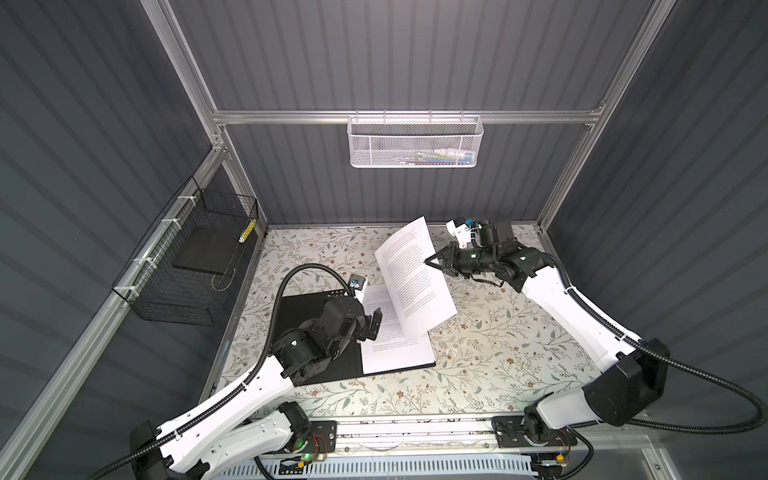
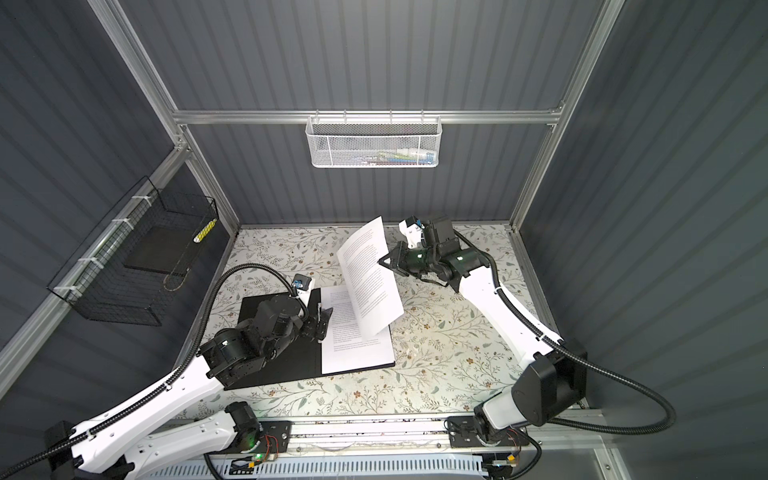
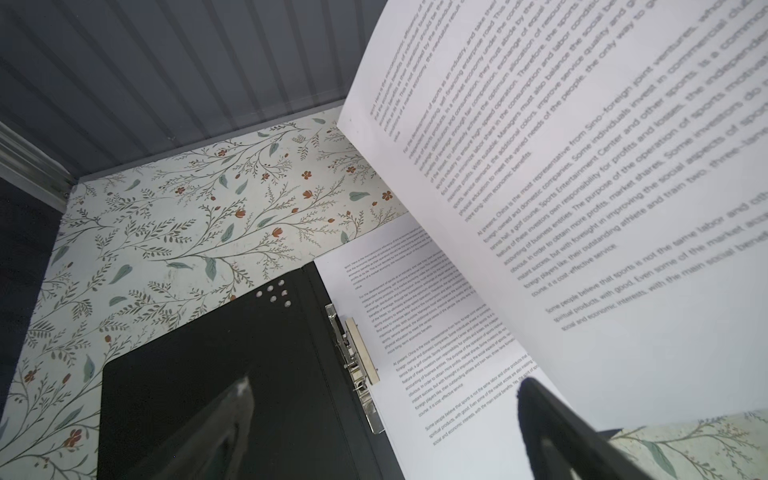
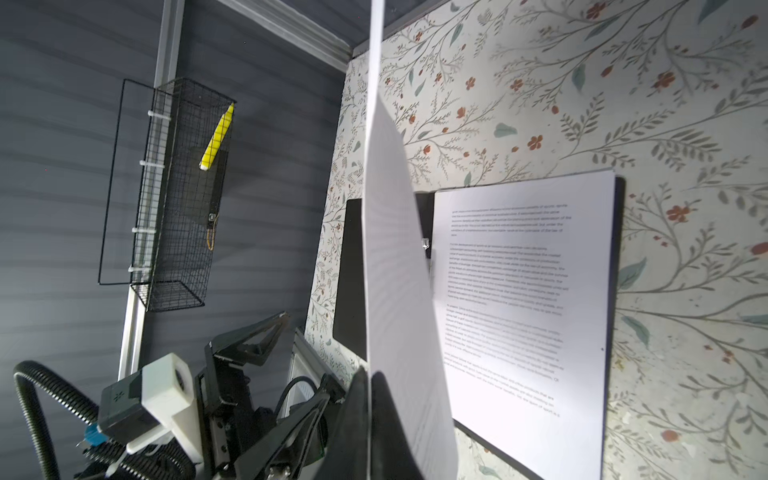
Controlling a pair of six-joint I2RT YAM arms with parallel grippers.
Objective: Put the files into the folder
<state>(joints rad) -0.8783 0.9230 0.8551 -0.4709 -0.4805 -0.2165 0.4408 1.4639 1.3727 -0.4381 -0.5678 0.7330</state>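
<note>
Hanging over the folder (image 1: pixel 300 308) (image 2: pixel 258 308) is the lifted sheet (image 1: pixel 413 274) (image 2: pixel 370 282), and it is gripped at one long edge by the right gripper (image 1: pixel 430 262) (image 2: pixel 384 262). In the right wrist view the black fingers (image 4: pixel 353 419) are seen pressed together on the paper's edge (image 4: pixel 395 249), so the sheet is clamped. It is tilted steeply. Its upper corner is raised well above the folder, and its lower corner dips toward the folder's page side. Whether that corner touches below cannot be told.

The folder is spread open and flat on the floral table (image 1: pixel 498 340) (image 2: pixel 449 345), black inside facing up. On the half nearer the right arm a flat sheet (image 1: pixel 395 353) (image 2: pixel 357 353) is laid, squared to the folder's edges, text up. In the left wrist view a metal clip (image 3: pixel 357 361) is seen at the spine, just beside that sheet (image 3: pixel 415 332).

Over the folder's spine the left gripper (image 1: pixel 370 326) (image 2: pixel 324 322) is held with its jaws spread wide and nothing between them. Seen from its own wrist (image 3: pixel 384 384), one finger is over the bare black panel (image 3: pixel 208 353) and one is at the lower edge of the raised page (image 3: pixel 582 187). Contact there cannot be judged.

Well apart from the folder, a black wire basket (image 1: pixel 187 266) (image 2: pixel 124 266) is fixed to the side wall.
</note>
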